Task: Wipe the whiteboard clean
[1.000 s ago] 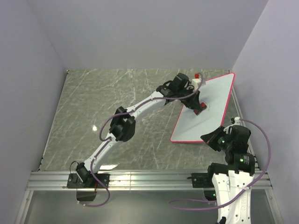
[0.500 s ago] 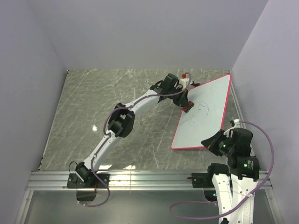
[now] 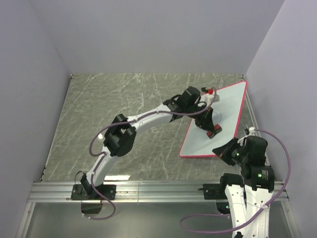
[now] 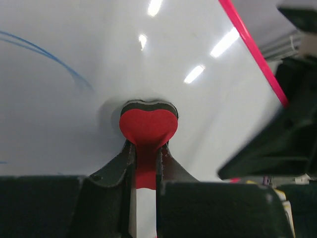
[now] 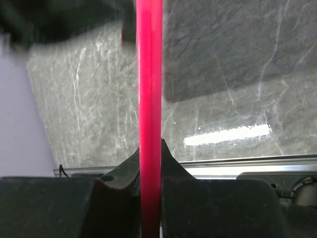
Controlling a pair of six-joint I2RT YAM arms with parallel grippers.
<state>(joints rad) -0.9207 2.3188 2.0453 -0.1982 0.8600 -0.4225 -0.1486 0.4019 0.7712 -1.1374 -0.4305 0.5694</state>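
Note:
The whiteboard (image 3: 224,111), white with a pink-red rim, lies tilted at the right of the table. My right gripper (image 3: 226,148) is shut on its near rim, which shows edge-on as a red bar (image 5: 149,99) between the fingers. My left gripper (image 3: 212,125) is shut on the red eraser (image 3: 215,131) and presses it on the board's near middle. In the left wrist view the eraser (image 4: 148,126) sits flat on the white surface, held at the gripper (image 4: 146,153), with a faint blue line (image 4: 54,62) at upper left.
The grey marbled table (image 3: 124,104) spreads to the left of the board. Lilac walls close in the back and right sides. A metal rail (image 3: 158,191) runs along the near edge by the arm bases.
My left gripper swept the eraser from the board's far left edge down toward its near middle. The board shifted a little; the right gripper kept its hold.

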